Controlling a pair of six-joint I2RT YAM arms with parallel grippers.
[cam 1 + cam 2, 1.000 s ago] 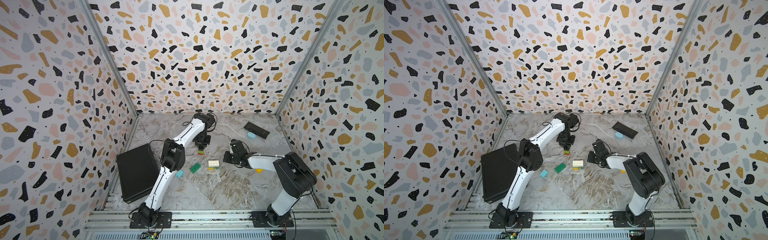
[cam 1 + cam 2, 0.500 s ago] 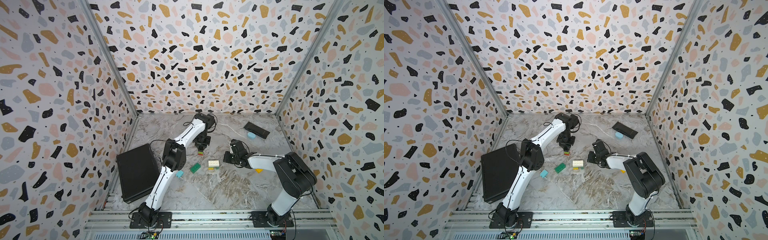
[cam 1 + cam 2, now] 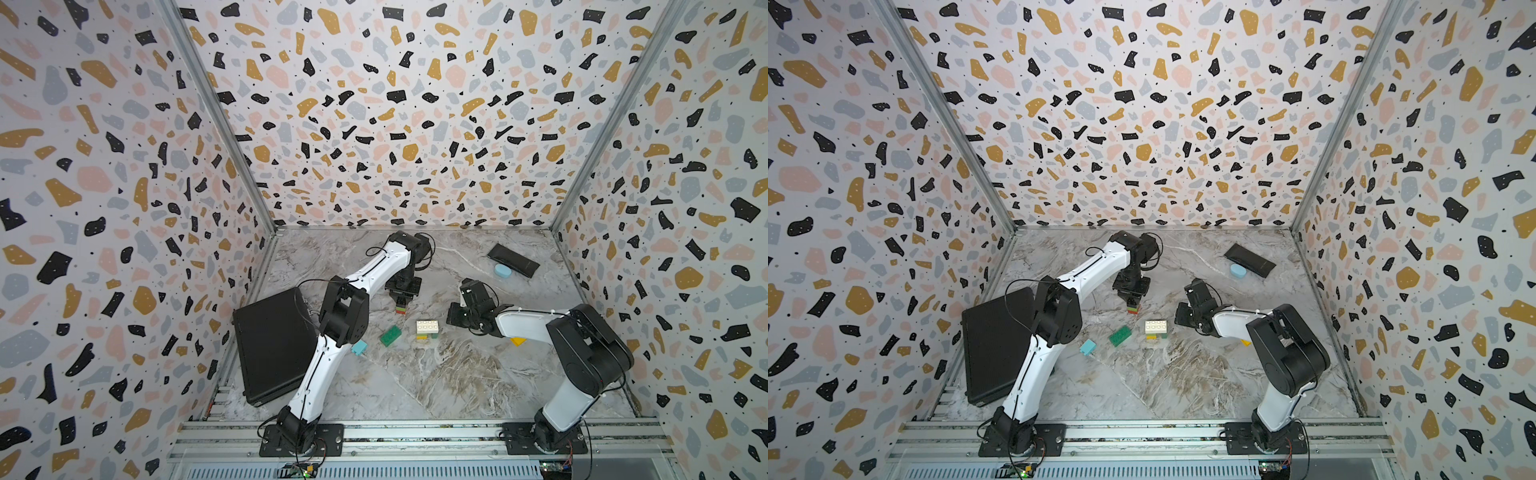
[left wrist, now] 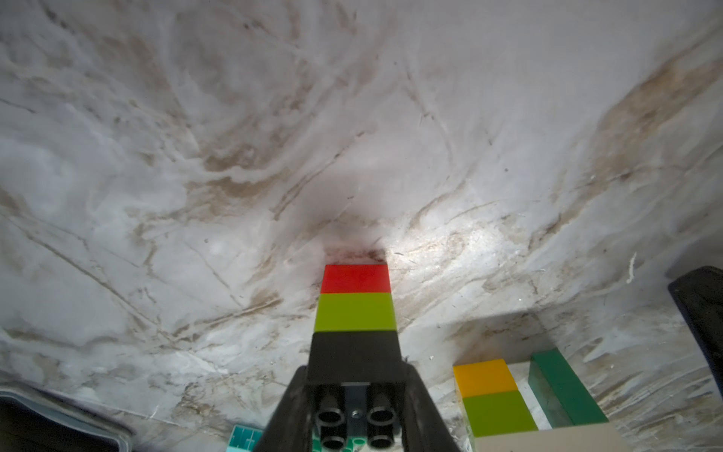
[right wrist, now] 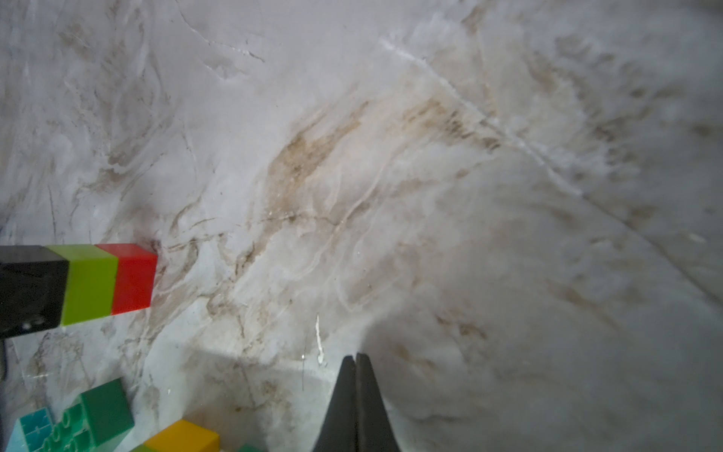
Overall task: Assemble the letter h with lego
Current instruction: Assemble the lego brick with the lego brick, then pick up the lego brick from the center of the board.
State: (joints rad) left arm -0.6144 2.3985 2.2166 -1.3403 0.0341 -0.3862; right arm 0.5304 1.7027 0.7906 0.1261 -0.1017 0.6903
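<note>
My left gripper (image 3: pixel 401 299) points down at the table, shut on the black top brick of a short lego stack (image 3: pixel 401 308) of black, lime and red. The wrist view shows the fingers (image 4: pixel 291 395) clamping the black brick, with the stack (image 4: pixel 355 313) reaching down to the marble. Its red end is at the surface; whether it touches I cannot tell. My right gripper (image 5: pixel 356 358) is shut and empty, low over the table (image 3: pixel 453 318), right of a white brick (image 3: pixel 428 328) that sits on yellow and lime bricks. A dark green brick (image 3: pixel 390 335) and a light blue one (image 3: pixel 359 347) lie nearby.
A large black case (image 3: pixel 270 345) lies at the left edge beside the left arm. A flat black case (image 3: pixel 513 259) with a pale-blue oval thing (image 3: pixel 503 271) sits at the back right. A small yellow piece (image 3: pixel 517 341) shows under the right forearm.
</note>
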